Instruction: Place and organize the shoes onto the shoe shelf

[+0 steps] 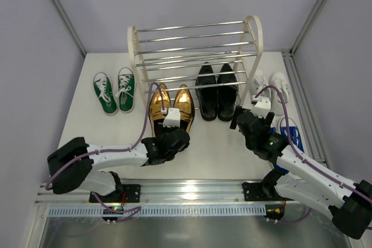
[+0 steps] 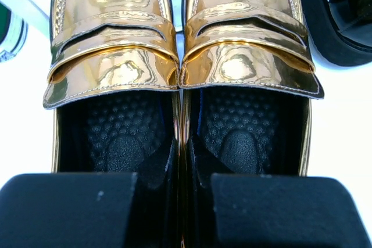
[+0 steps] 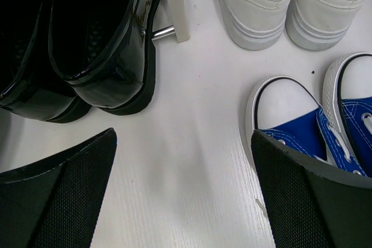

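**Loafer pair in L grip, front of shelf**

L gripper: nearly closed, one finger down inside each heel opening, the two adjoining inner walls of the loafers pinched between. So the pair is held as one unit.

Loafers are held up off the table at the left half of the shelf, toes pointing in. From the top view I can't tell if the toes rest on the lowest rod or are just short of it.

R gripper: jaws wide, holding nothing, over bare table btw black shoes and blue sneakers. White sneakers lie beyond, by the shelf's right panel. Green sneakers are well left of the shelf.

Handling (judgement): uppers look stiff and mirror-glossy, prob. slippery outside. The inner-wall pinch at the heel is the sensible hold, as the lining gives grip. The hold is far back, so toes likely droop on lift; keep it slow and level. Rods are thin, so soles need to span two.
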{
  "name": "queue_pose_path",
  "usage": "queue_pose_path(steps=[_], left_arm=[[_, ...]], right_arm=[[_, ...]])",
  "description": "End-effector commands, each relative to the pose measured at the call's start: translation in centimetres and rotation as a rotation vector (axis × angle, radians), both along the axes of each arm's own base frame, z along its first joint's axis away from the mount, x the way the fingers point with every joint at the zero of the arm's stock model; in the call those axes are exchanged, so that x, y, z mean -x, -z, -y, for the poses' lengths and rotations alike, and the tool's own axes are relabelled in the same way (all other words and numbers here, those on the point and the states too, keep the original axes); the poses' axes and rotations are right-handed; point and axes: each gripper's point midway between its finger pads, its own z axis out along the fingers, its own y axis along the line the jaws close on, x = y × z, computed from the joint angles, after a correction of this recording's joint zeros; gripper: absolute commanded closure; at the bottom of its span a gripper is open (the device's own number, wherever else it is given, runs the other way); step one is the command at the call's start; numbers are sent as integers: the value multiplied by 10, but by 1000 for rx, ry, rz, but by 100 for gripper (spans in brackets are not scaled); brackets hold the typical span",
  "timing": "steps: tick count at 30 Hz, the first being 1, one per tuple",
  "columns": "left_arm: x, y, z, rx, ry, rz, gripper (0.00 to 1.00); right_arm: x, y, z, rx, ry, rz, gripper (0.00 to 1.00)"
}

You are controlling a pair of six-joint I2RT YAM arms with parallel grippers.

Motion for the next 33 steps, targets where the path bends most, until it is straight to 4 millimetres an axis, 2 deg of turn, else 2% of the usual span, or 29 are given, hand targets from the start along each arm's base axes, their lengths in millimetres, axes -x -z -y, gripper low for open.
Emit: queue_pose_path(steps=[1, 6, 19, 28, 33], left_arm=[[-32, -60, 21, 157, -62, 189, 100], [-51, -63, 18, 155, -80, 205, 100], [-105, -70, 15, 146, -106, 202, 100], [-126, -87, 13, 140, -107, 229, 100], [-136, -89, 11, 137, -113, 231, 100]], right_arm=[[-4, -2, -1, 1, 1, 33, 3], [-3, 3, 0, 7, 1, 26, 3], [-2, 2, 1, 8, 0, 31, 3], [-3, 2, 0, 10, -6, 30, 3], [-3, -1, 1, 19, -7, 32, 3]])
